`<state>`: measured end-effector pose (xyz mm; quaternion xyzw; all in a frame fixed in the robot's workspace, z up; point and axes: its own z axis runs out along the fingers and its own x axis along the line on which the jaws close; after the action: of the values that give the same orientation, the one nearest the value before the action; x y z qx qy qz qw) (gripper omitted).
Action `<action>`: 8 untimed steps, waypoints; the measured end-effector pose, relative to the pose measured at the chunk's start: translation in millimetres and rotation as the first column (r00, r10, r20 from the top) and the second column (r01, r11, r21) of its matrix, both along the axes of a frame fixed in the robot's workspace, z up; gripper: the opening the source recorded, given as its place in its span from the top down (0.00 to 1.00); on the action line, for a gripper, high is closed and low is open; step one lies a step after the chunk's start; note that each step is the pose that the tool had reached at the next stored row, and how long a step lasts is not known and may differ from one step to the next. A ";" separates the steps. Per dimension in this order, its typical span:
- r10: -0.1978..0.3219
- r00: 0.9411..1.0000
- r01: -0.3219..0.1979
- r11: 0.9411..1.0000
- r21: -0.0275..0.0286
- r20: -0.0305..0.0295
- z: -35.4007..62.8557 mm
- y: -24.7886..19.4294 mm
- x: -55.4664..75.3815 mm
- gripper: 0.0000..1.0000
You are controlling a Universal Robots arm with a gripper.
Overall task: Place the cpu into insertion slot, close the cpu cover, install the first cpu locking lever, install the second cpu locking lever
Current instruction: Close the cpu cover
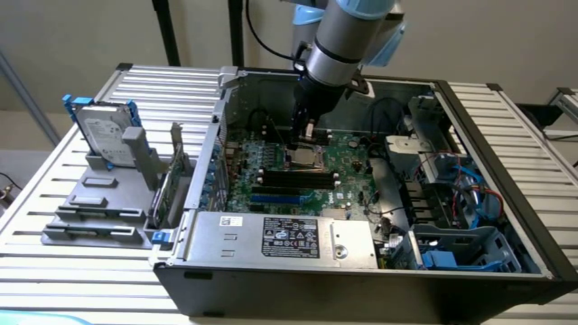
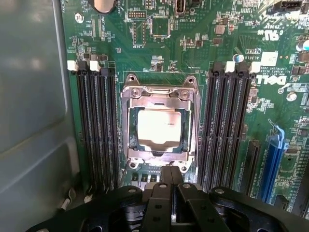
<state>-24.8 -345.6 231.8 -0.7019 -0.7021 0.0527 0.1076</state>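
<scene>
The arm (image 1: pixel 336 40), at the top centre of the exterior view, is a silver-grey cylinder with pale blue joint caps (image 1: pixel 370 8). A black cable (image 1: pixel 253 30) curves in beside it. Its slim tool (image 1: pixel 307 132) is black. Seen from the wrist, the tool (image 2: pixel 171 176) is matte black, its linked bars pinned by round silvery screws (image 2: pixel 215 191).

place: robot lab | evidence: opened PC case (image 1: pixel 361 291), slatted metal table (image 1: pixel 63 274)

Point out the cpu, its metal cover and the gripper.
cpu (image 2: pixel 159 126): wrist view, middle of its pale face.
cover (image 2: pixel 129 128): wrist view, a side rail of the frame.
gripper (image 2: pixel 171 173): wrist view, tips of the shut fingers.
</scene>
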 end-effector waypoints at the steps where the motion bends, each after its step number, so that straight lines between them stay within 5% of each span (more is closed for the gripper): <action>1: 0.000 1.000 0.000 1.000 0.000 0.000 -1.8 0.0 -0.6 0.89; 8: 0.000 1.000 0.000 1.000 0.006 0.000 -14.1 0.3 -3.6 0.89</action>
<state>-28.3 -345.2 217.7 -0.7016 -0.7023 0.0505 0.1097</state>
